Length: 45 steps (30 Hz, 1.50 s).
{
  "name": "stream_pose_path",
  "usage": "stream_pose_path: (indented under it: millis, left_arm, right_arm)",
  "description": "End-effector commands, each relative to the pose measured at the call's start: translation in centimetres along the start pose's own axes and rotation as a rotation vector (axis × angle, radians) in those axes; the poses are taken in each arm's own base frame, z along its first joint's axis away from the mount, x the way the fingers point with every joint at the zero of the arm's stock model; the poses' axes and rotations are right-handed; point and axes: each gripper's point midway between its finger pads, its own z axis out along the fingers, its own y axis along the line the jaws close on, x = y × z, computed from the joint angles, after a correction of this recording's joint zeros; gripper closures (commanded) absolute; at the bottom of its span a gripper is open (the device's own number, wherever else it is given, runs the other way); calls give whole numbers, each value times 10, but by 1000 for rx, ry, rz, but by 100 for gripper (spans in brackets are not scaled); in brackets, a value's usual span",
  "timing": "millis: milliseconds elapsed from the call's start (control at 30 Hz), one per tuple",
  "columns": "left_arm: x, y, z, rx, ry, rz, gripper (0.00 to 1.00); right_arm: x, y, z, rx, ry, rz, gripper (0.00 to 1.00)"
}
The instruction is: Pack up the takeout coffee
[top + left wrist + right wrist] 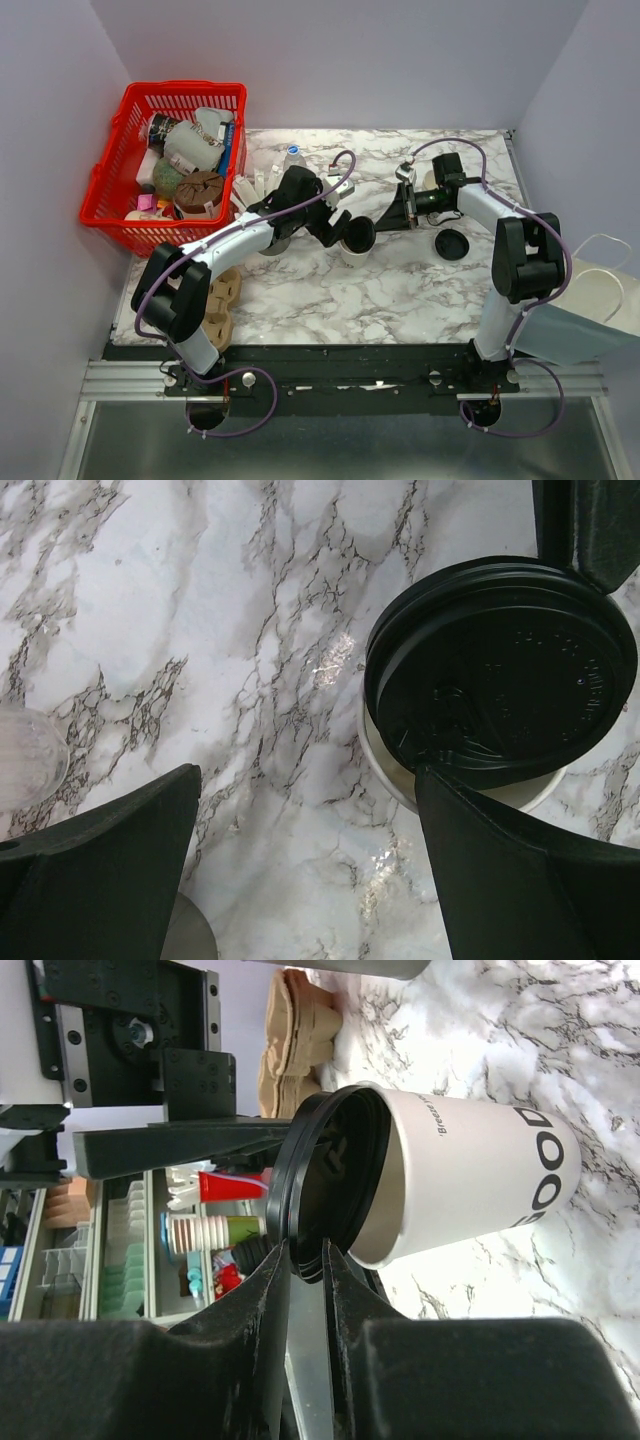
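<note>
One cream-white paper coffee cup [352, 254] stands mid-table. In the right wrist view the cup [470, 1175] carries dark lettering. A black lid [320, 1185] sits tilted across its mouth, one side raised off the rim. My right gripper [305, 1255] is shut on the lid's edge; in the top view it [380, 222] reaches in from the right. In the left wrist view the lid [500, 670] covers most of the cup, and my left gripper [305, 775] is open, with only bare marble between its fingers. Its right finger [500, 870] lies against the cup's near side.
A second black lid [452, 244] lies loose on the table to the right. A red basket [105, 200] full of items stands at the back left. A clear water bottle [292, 157] stands behind my left arm. Brown cardboard cup carriers [222, 300] lie near the front left.
</note>
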Motion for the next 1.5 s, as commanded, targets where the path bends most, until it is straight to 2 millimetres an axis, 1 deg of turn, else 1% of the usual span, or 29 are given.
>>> stream_pose_path:
  millis: [0, 300, 567, 767, 900, 1200, 1333, 1433, 1467]
  left_arm:
    - [-11, -7, 2, 30, -37, 0, 4]
    - [-15, -8, 0, 37, -44, -8, 5]
    - [-25, -12, -4, 48, -70, -22, 5]
    - [-30, -13, -6, 54, -84, -31, 5]
    - [-32, -17, -7, 65, -91, -38, 5]
    - [-29, -18, -5, 73, -89, -45, 5]
    - [-28, -17, -5, 73, -86, -45, 5]
    - [-27, -17, -5, 72, -83, -47, 5]
    - [-27, -17, -5, 70, -84, -45, 5]
  right_arm:
    - [-6, -14, -2, 57, -6, -11, 72]
    - [-7, -29, -5, 136, -2, -25, 69]
    - [-10, -33, -7, 162, -5, -40, 68]
    - [-10, -40, -9, 192, -2, -42, 65]
    - [-10, -44, -9, 211, 2, -41, 61]
    - [-11, -45, -8, 207, 3, -46, 60]
    - [-17, -35, -11, 209, -2, -118, 60]
    - [-28, -14, -20, 215, -7, -282, 60]
    - [-30, -4, -24, 213, -14, -332, 59]
